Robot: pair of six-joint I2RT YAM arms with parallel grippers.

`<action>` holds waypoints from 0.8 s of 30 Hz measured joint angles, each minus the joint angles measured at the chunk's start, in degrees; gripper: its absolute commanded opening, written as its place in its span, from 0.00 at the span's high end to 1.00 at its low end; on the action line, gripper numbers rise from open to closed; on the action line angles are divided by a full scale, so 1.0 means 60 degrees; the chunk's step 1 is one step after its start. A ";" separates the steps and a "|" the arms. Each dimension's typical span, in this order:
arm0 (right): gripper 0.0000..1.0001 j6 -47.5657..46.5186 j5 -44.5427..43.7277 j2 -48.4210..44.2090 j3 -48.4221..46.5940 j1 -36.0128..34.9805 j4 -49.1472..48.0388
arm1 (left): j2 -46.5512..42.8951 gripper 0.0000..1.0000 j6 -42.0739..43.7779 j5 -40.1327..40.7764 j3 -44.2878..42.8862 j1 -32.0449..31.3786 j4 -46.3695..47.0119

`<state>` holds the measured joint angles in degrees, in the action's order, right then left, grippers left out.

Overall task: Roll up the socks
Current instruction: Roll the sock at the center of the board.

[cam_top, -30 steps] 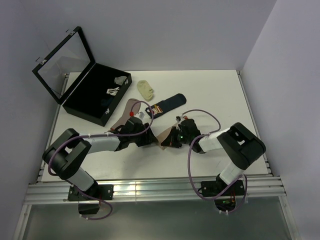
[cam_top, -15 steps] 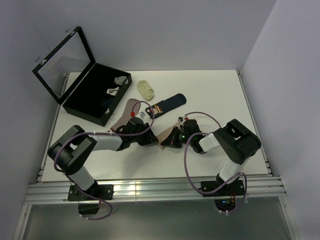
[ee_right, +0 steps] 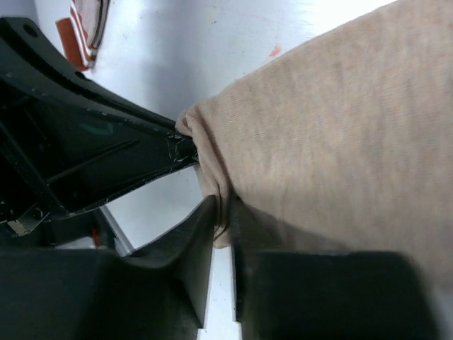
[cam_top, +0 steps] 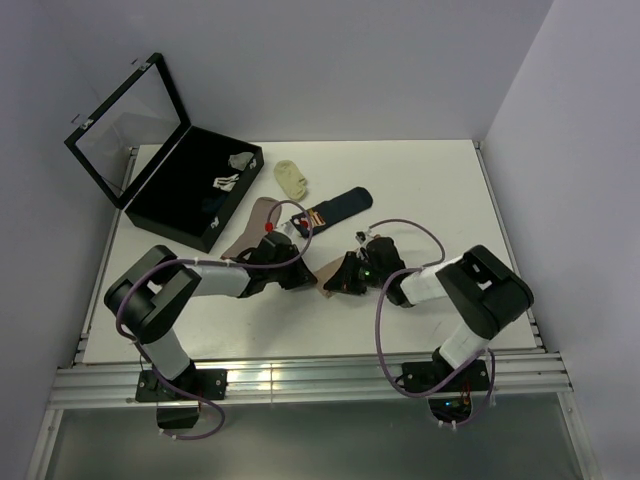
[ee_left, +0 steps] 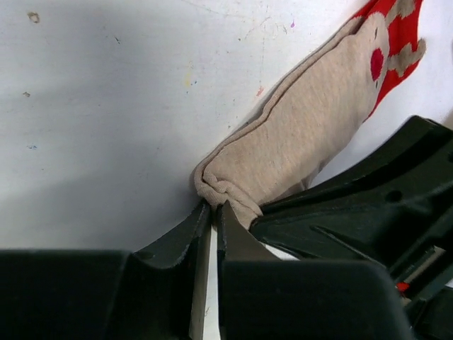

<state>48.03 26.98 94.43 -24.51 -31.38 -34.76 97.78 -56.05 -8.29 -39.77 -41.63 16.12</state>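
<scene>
From above, we see the beige sock (cam_top: 327, 272) on the desk (cam_top: 420, 180) between the left gripper (cam_top: 303, 277) and the right gripper (cam_top: 345, 282). The left wrist view shows the left one nipping the sock's folded end. The right wrist view shows the other slightly open around its edge. We judge such shallow bites may slip, undoing the roll.

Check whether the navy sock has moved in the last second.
No. The navy sock keeps the same spot and gap to the right of the black case.
</scene>
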 measured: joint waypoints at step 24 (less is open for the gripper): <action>0.62 -0.4659 -0.6422 -0.2178 -0.1453 -0.4309 0.4135 | 0.0040 0.92 0.0565 0.0120 -0.1155 -0.0015 -0.2368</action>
<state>20.08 -11.55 81.36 -33.23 -57.23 -9.96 98.02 -52.66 -7.57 -46.70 -41.71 1.91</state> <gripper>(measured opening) 0.379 0.096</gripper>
